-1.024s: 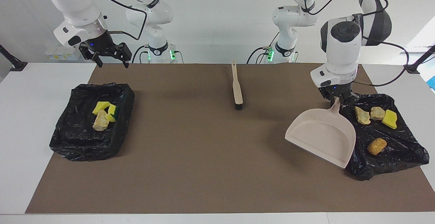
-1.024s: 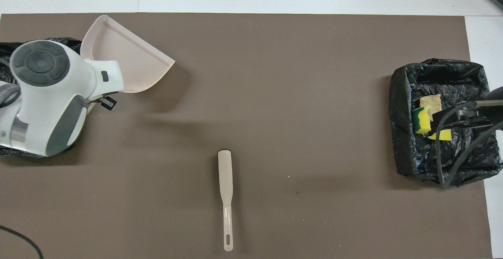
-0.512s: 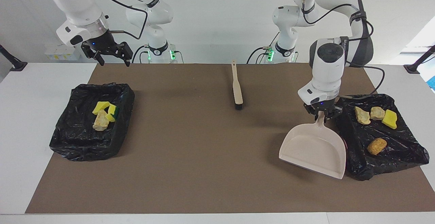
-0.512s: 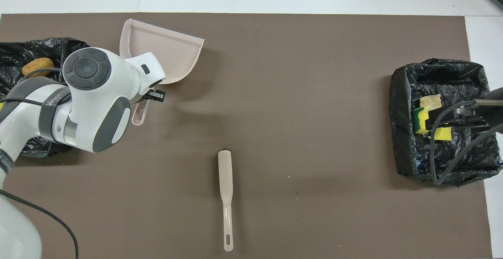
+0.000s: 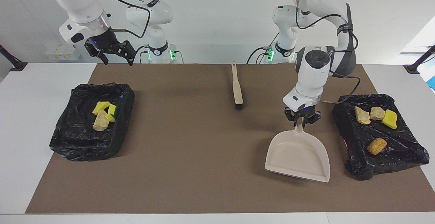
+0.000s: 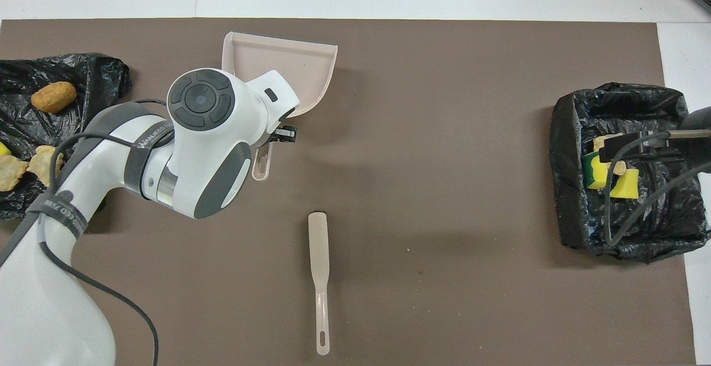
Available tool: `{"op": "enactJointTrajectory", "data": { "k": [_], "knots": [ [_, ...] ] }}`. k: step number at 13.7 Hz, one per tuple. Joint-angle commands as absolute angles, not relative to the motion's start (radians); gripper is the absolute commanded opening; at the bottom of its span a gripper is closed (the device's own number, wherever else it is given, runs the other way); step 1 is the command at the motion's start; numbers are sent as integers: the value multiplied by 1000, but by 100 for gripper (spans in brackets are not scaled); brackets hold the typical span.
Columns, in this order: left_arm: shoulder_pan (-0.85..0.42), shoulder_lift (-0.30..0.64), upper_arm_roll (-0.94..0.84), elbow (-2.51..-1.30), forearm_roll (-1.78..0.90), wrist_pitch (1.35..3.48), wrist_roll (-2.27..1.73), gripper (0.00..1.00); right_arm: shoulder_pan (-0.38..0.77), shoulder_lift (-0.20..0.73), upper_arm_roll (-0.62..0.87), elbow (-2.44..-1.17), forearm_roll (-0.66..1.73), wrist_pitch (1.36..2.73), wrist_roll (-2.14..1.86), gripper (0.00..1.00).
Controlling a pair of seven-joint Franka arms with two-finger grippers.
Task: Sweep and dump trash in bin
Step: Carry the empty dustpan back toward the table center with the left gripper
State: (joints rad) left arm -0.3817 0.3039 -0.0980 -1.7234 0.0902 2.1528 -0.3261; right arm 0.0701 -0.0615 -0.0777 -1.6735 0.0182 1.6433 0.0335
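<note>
Facing and overhead views — opposed

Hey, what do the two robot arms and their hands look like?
Both arms are glossy white with rounded joints, dark grey caps and black cables looped outside. The left hand and right hand are small, black and two-fingered, with a blue light above. Green lights glow at the bases.

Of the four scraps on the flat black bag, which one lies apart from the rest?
The orange-brown lump. It lies alone, farther from the robots, while the two tan lumps and the yellow sponge sit in a row.
</note>
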Motion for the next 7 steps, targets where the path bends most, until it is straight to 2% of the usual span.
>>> {"op": "enactJointTrajectory", "data": {
  "k": [1, 7],
  "knots": [
    [-445, 344, -78, -1658, 68, 2079, -394, 0, 67, -72, -78, -1686, 23, 1651, 8, 100],
    [-474, 380, -80, -1609, 38, 2042, -485, 0, 66, -71, -78, -1686, 25, 1651, 9, 100]
  ]
}}
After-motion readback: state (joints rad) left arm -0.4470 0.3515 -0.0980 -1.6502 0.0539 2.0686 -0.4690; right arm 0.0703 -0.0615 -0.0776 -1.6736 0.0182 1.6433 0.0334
